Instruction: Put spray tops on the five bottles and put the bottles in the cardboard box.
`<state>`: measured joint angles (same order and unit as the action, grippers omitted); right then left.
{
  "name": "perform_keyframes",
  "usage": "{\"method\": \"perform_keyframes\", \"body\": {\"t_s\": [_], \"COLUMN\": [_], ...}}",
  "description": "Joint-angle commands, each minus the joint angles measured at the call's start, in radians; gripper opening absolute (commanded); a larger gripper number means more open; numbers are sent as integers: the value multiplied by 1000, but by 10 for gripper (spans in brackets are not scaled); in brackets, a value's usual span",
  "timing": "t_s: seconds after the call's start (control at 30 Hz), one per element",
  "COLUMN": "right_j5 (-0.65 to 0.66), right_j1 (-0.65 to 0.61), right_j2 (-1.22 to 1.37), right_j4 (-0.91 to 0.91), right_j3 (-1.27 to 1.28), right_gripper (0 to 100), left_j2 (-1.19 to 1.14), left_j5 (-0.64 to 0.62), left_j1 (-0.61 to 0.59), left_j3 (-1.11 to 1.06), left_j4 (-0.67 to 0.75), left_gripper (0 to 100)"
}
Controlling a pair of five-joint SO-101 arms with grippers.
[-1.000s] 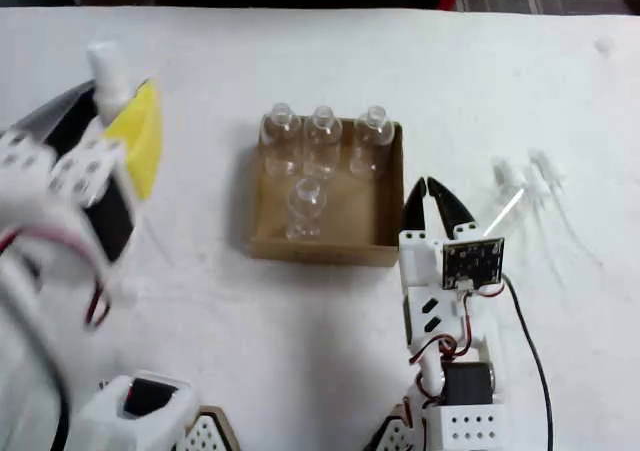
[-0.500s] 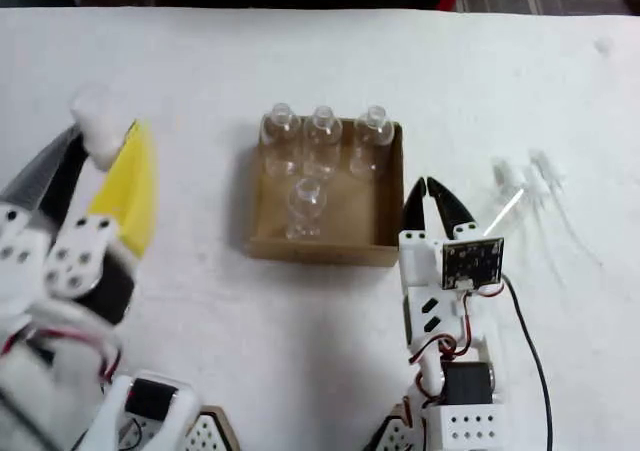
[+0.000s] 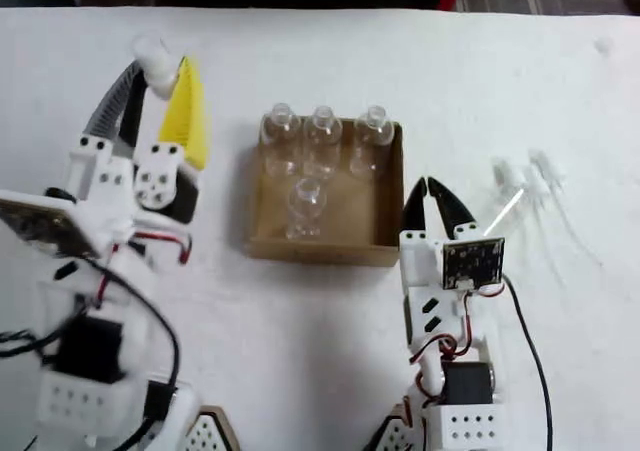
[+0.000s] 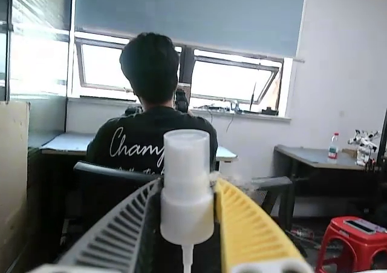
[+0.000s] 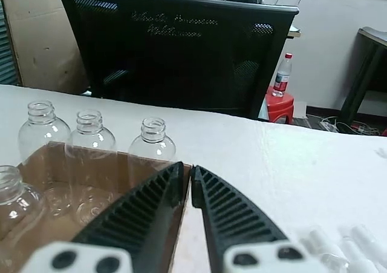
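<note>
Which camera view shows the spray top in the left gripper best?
The left wrist view: the spray top stands close and central, clamped in the left gripper. The high view gives just a small white blob at the gripper's tip. The right wrist view faces the cardboard box.

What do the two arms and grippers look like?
Both arms are white with red and black cables. The left gripper has one grey and one yellow ribbed finger; the right gripper has two black ones, with a dark circuit board behind.
</note>
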<state>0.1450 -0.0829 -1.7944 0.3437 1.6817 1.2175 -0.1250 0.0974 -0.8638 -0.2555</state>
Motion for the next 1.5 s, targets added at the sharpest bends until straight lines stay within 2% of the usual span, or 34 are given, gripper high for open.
{"method": "perform_keyframes", "body": {"t_s": [0.0,0.2,0.37,0.77,0.97,1.47], "right_j5": [6,3,3,3,8,9], "right_j1": [61,74,76,74,73,71], "right_j2": [-5,-5,-5,-5,-5,-5], "right_j4": [2,2,4,-2,-4,-4], "right_j3": [8,8,8,8,8,8], "right_gripper": [19,18,19,21,21,21], "left_j2": [-61,-251,-490,-872,-967,-986], "left_j5": [-2,31,146,158,252,256], "left_j1": [36,101,102,185,179,157], "left_j3": [-117,-71,107,376,446,442], "left_j4": [331,460,462,465,465,459], "left_gripper": [23,24,24,24,24,24]}}
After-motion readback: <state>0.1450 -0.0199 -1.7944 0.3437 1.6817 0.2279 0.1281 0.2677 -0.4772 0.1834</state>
